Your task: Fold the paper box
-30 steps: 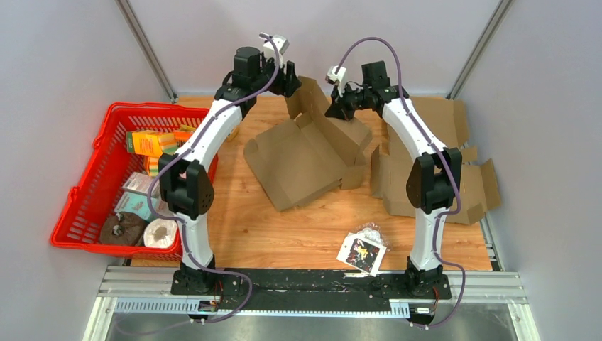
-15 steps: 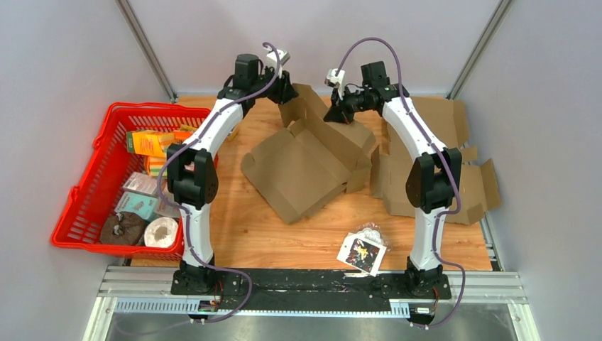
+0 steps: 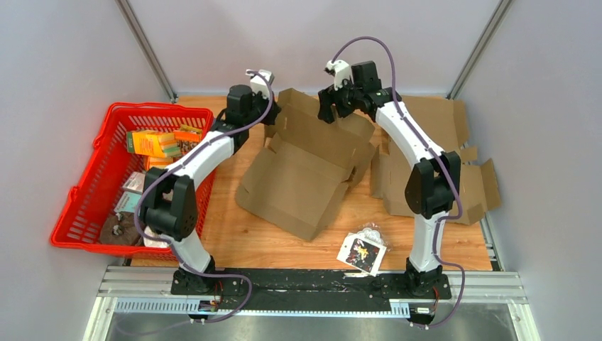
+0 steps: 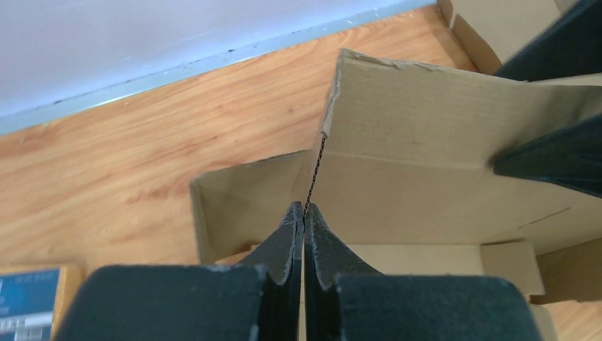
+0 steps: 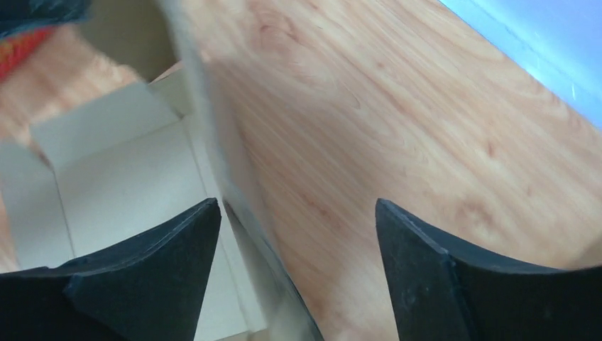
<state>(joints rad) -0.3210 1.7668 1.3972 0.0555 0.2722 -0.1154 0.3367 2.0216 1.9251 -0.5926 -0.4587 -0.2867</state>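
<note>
Your worktop [image 3: 248,227] carries the half-open paper box [image 3: 302,181], which lies between and just below both hands. The red basket [image 3: 160,107] sits out to the left of your left hand. Your left hand [image 4: 304,209] is pinched tight on the box's upright flap edge. Your right hand [image 5: 297,206] gapes wide, with a blurred flap edge between its fingers, ungripped.

The paper box [image 3: 302,177] is lying mid-worktop [image 3: 241,234], the basket [image 3: 156,107] sitting to its left, flat cardboard sheets [image 3: 474,188] lying to its right.
</note>
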